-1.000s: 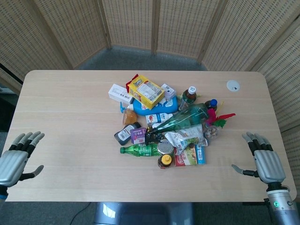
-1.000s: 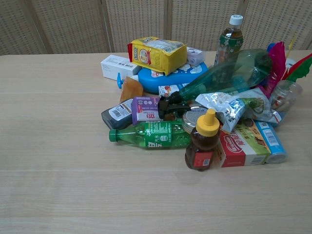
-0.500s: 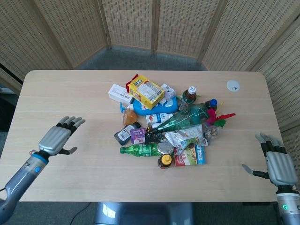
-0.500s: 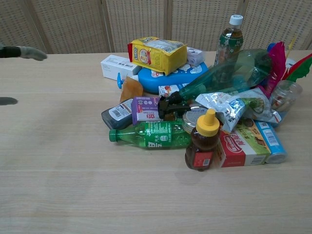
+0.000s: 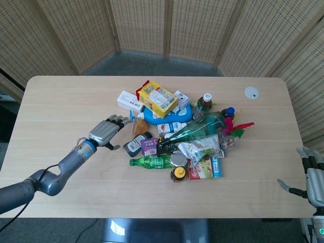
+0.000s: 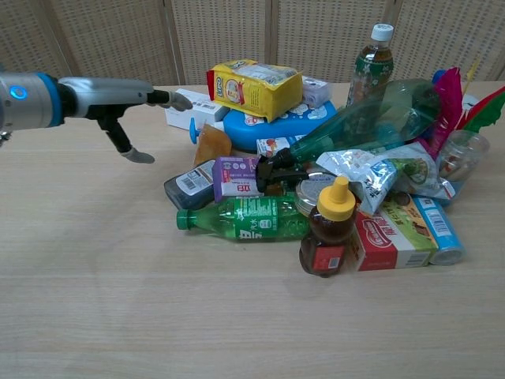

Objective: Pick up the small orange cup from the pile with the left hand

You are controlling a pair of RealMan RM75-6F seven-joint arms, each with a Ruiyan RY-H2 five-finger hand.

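The small orange cup (image 5: 139, 125) lies tilted at the left edge of the pile, below the blue bottle (image 5: 167, 115); the chest view shows the cup (image 6: 211, 145) beside a white box (image 6: 185, 106). My left hand (image 5: 105, 132) hovers open just left of the pile, fingers stretched toward the cup and a short gap away from it. From the chest camera, the left hand (image 6: 118, 101) comes in flat from the left, thumb hanging down. My right hand (image 5: 315, 175) is open at the table's right front corner, holding nothing.
The pile holds a yellow snack box (image 5: 158, 98), a green bottle (image 5: 152, 162), a dark pouch (image 5: 134, 145), a purple box (image 5: 150, 146), a honey bottle (image 6: 327, 229) and a teal bottle (image 5: 200, 127). A white disc (image 5: 251, 92) lies at the far right.
My left arm has swept from the table's front left corner toward the pile, stopping just left of the orange cup. My right hand has drawn back toward the right front corner.
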